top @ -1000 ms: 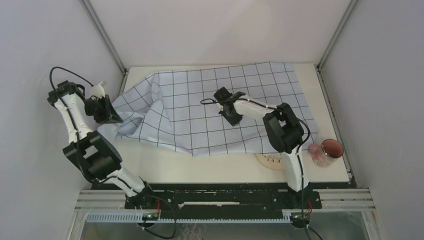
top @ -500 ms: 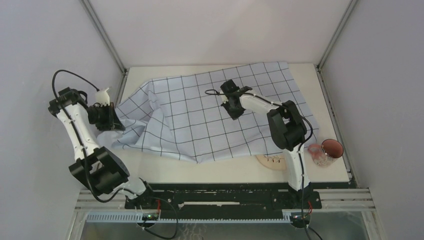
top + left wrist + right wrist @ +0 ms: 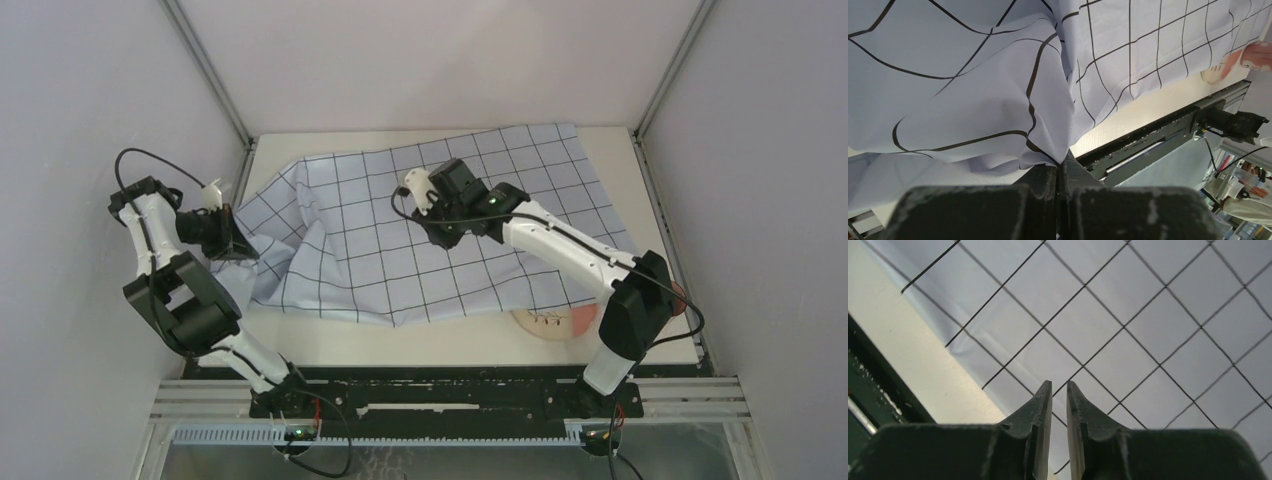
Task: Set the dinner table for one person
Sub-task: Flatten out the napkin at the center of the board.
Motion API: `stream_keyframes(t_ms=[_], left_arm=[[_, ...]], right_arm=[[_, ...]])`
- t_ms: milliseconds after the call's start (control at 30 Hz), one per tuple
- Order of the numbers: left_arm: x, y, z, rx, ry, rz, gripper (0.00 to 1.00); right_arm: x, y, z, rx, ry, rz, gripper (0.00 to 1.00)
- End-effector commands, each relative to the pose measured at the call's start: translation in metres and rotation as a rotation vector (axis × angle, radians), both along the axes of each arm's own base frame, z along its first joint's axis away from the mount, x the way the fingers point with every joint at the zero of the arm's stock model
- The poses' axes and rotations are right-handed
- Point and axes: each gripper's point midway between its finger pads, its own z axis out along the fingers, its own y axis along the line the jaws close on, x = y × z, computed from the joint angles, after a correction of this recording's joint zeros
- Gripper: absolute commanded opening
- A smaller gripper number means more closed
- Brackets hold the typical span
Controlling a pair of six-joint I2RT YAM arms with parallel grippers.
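Spreading of a cloth over the bench, seen from above and from both wrists. The bench (image 3: pixel 400 340), a smooth cream-white top, is shown filling the floor of the enclosure; its near strip and far corners are bare, and the greater part is covered by a pale-blue gridded cloth (image 3: pixel 400 230). The cloth is seen bunched into folds at the left and lying flatter toward the right. The left claw (image 3: pixel 1060 165) is clamped on a fold at the cloth's left edge, which is held raised beside the left side of the bench. The right claw (image 3: pixel 1059 390) is held over the middle of the cloth, its fingers a little apart and nothing gripped between them. A plate (image 3: pixel 550 325) is seen at the near right, partly hidden by the cloth's hem and by the right arm. The bench is judged rigid, heavy and fixed: it is to be used as a support and not grasped at all, and on so smooth a face the cloth may be expected to slide readily when pulled. The cloth is judged light, limp and easily wrinkled; hold is best taken by pinching a thin fold at a hem or corner, with the opposite edge drawn away to flatten it.
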Motion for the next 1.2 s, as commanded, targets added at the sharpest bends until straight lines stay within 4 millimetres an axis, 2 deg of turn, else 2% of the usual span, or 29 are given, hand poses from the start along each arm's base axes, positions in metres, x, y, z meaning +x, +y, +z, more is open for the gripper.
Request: stream_keyframes(t_ms=[0, 167, 267, 400, 433, 533, 567, 633, 800, 867, 1000, 1067, 1167], left_arm=[[0.014, 0.010, 0.005, 0.004, -0.023, 0.023, 0.00], [0.002, 0.008, -0.008, -0.021, 0.041, -0.002, 0.00], [-0.014, -0.004, -0.011, -0.086, 0.105, -0.053, 0.01], [-0.035, -0.009, -0.029, -0.109, 0.208, -0.083, 0.07], [-0.039, -0.010, -0.033, -0.114, 0.231, -0.089, 0.12], [-0.044, -0.013, -0.037, -0.122, 0.242, -0.100, 0.41], [-0.044, -0.015, -0.035, -0.129, 0.233, -0.097, 0.48], [-0.043, -0.019, -0.030, -0.141, 0.212, -0.089, 0.53], [-0.049, -0.028, -0.023, -0.113, 0.192, -0.115, 0.55], [-0.050, -0.029, -0.016, -0.086, 0.166, -0.115, 0.55], [-0.042, -0.026, 0.006, -0.027, 0.071, -0.095, 0.56], [-0.035, -0.022, 0.013, -0.008, 0.043, -0.076, 0.55], [-0.029, -0.018, 0.017, -0.005, 0.039, -0.058, 0.55]], right_arm=[[-0.017, -0.013, -0.033, -0.112, 0.040, 0.036, 0.24], [-0.010, -0.023, -0.032, -0.133, 0.029, 0.016, 0.23], [-0.010, -0.026, -0.024, -0.130, 0.015, 0.014, 0.22], [-0.004, -0.034, -0.014, -0.140, -0.029, -0.008, 0.22], [-0.003, -0.036, -0.012, -0.139, -0.034, -0.015, 0.22], [0.000, -0.041, -0.010, -0.141, -0.044, -0.032, 0.22], [0.002, -0.042, -0.010, -0.145, -0.051, -0.038, 0.22], [0.005, -0.044, -0.010, -0.147, -0.057, -0.048, 0.22], [0.014, -0.054, -0.020, -0.169, -0.039, -0.086, 0.22], [0.007, -0.054, -0.032, -0.157, 0.037, -0.085, 0.23], [-0.028, -0.042, -0.062, -0.142, 0.196, -0.015, 0.24], [-0.043, -0.034, -0.071, -0.147, 0.200, 0.028, 0.26], [-0.060, -0.019, -0.073, -0.152, 0.156, 0.091, 0.30]])
